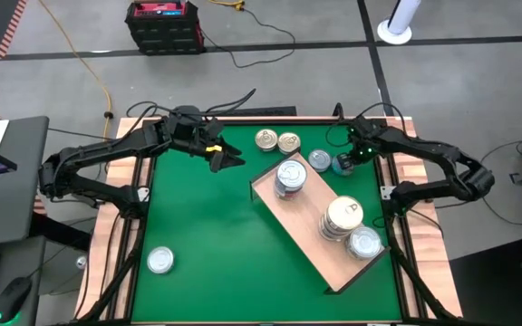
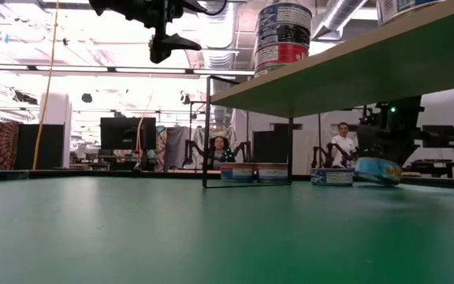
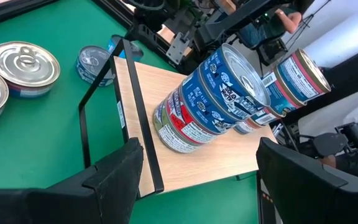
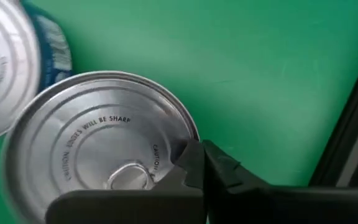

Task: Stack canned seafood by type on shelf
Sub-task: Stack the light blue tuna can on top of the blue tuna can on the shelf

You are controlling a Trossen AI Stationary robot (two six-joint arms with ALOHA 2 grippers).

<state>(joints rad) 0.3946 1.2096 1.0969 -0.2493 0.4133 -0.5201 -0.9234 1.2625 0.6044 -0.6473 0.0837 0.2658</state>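
Observation:
The light-wood shelf (image 1: pixel 311 237) stands slantwise on black legs over the green mat. It bears two stacks of tins (image 1: pixel 290 177) (image 1: pixel 343 217) and a single tin (image 1: pixel 365 243). Loose tins sit on the mat beyond it (image 1: pixel 265 139) (image 1: pixel 288 142) (image 1: pixel 320 160), and one near the left front corner (image 1: pixel 159 261). My left gripper (image 1: pixel 234 160) hangs open, high above the mat left of the shelf, touching nothing. My right gripper (image 1: pixel 347 161) is down at a bluish tin (image 2: pixel 377 170) by the shelf's far end. My right gripper comes down from above onto the bluish tin. One finger (image 4: pixel 197 165) lies at the rim of its silver pull-tab lid (image 4: pixel 160 146); the other finger is shut against the first. In the low view the tin sits slightly tilted at mat level below the gripper.
The black leg frame (image 2: pixel 207 130) holds the shelf above the mat, and tins (image 2: pixel 254 172) stand behind it. A wood-slat rim (image 1: pixel 134 226) borders the mat. Open green mat lies left and in front of the shelf. People sit in the room beyond the table.

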